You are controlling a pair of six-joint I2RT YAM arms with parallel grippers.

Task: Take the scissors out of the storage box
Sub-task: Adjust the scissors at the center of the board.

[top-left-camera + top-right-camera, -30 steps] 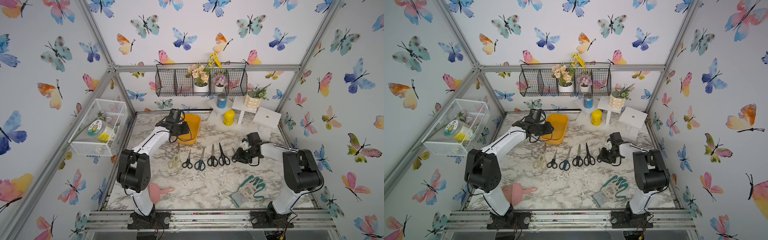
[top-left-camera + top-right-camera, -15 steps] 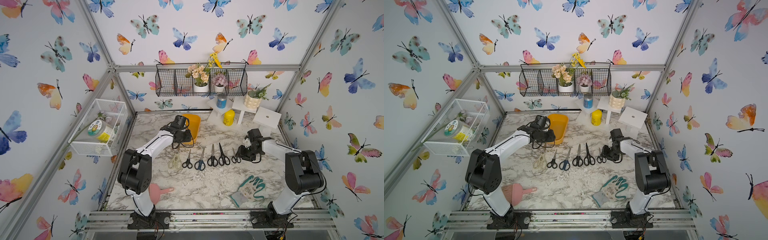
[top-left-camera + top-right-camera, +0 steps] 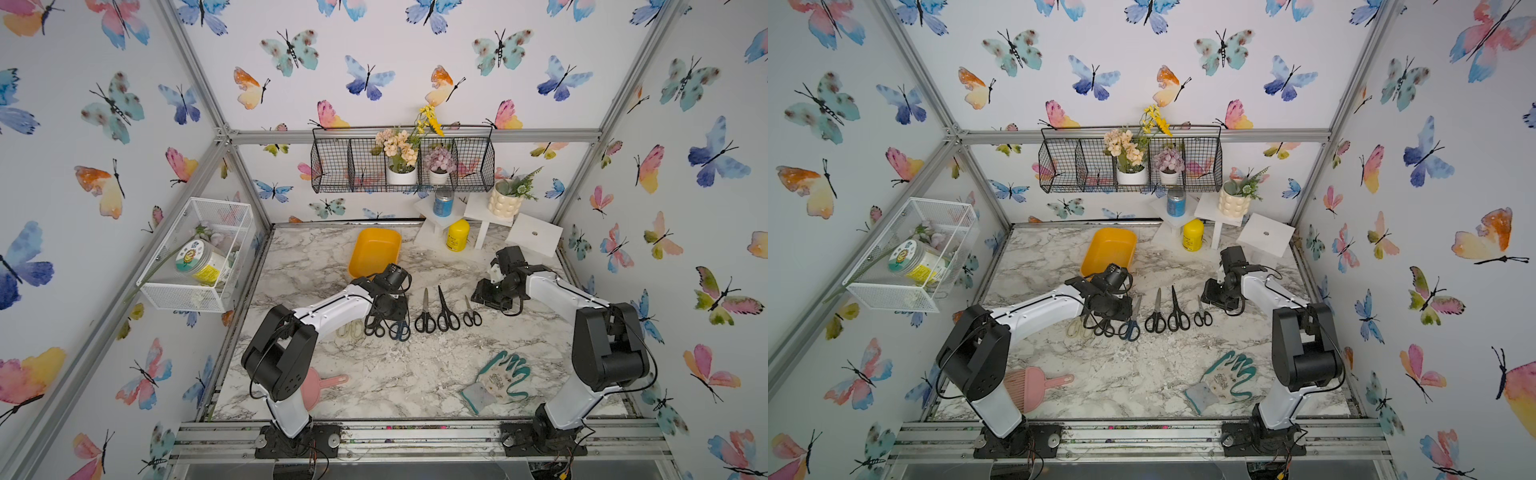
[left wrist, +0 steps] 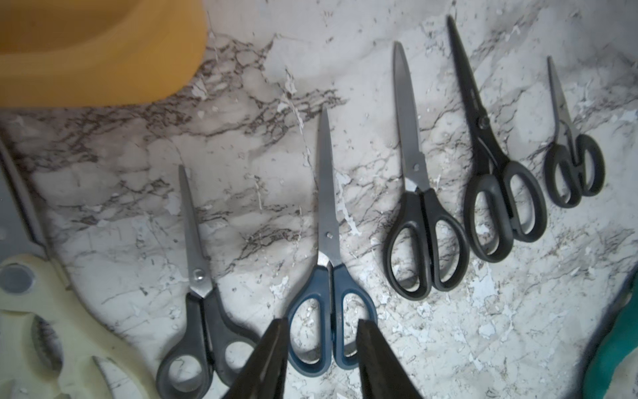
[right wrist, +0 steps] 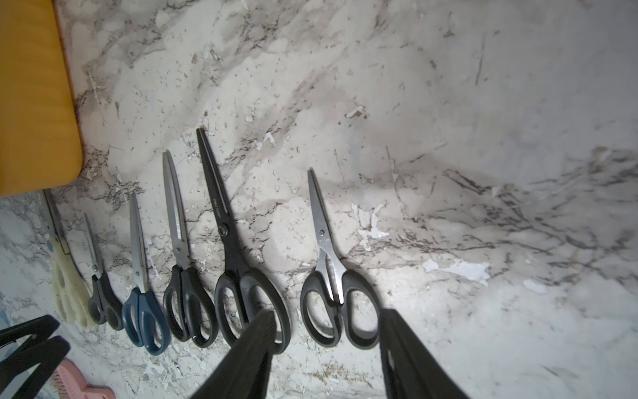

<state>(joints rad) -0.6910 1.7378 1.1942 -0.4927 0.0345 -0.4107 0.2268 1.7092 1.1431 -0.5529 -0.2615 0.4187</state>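
Six scissors [image 3: 425,311] lie in a row near the storage box [image 3: 374,249]. The left gripper [image 4: 321,324] and right gripper [image 5: 328,314] are part-open and empty.

Top views: are looking down from high above the front edge, facing the back wall and taking in the whole table [image 3: 415,374].
Left wrist view: is looking down at close range past the left gripper [image 4: 321,321], facing the scissors [image 4: 329,235].
Right wrist view: is looking down close past the right gripper [image 5: 328,312], facing the same row at a slant.
Shared area: all views are showing the scissors and the storage box [image 4: 86,51].
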